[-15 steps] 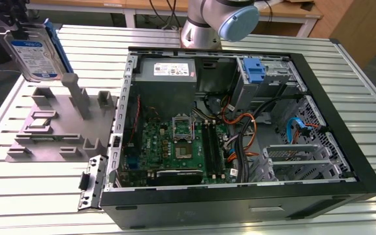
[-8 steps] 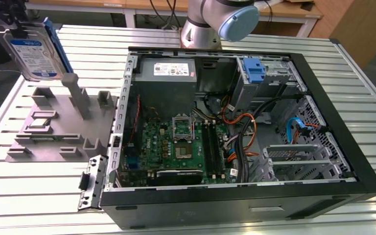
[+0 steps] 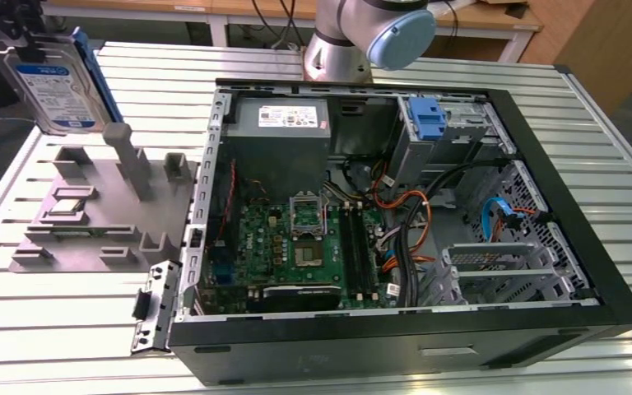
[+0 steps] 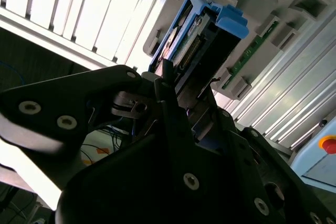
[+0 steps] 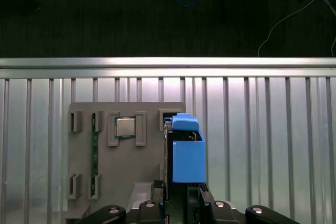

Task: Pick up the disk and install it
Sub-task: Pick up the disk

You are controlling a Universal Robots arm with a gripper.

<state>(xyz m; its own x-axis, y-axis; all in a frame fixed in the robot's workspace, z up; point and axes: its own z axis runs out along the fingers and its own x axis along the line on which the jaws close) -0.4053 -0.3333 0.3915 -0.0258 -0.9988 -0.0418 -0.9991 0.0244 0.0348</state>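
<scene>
Step in hand: pick-up looks done and install is not yet done. The disk (image 3: 62, 86) hangs up at the exterior view's left, well apart from the case.
Pincer: the pincer (image 3: 17, 33) is clamped narrow on the disk's upper end, and it's got it!
Disk against pincer: it hangs straight off the pincer with the label facing out and the blue frame round its edges. In the first wrist view it runs edge-on out from between the fingers (image 5: 202, 203).
Under the disk: the grey fixture (image 3: 85, 226) sits on the slatted desk (image 3: 53, 350). The disk is over the fixture's far end, near the tall post (image 3: 129, 164). It seems clear of it, though contact can't be ruled out.
On the fixture: a chip (image 5: 125, 128) and a memory stick (image 5: 95, 148), each in its own slot.
Centre: the open computer case (image 3: 404, 329), with the power supply (image 3: 283, 115) and motherboard (image 3: 294, 247) inside. The arm (image 3: 365, 37) rises behind it.
Right: a blue bracket (image 3: 430, 122) stands at the far corner, with a metal cage (image 3: 503, 263) and cables (image 3: 415, 214) nearby.
What it calls for: by judgement, a firm hold, clearance over the post and the case wall, and the disk squared to its bay, away from the cables.
</scene>
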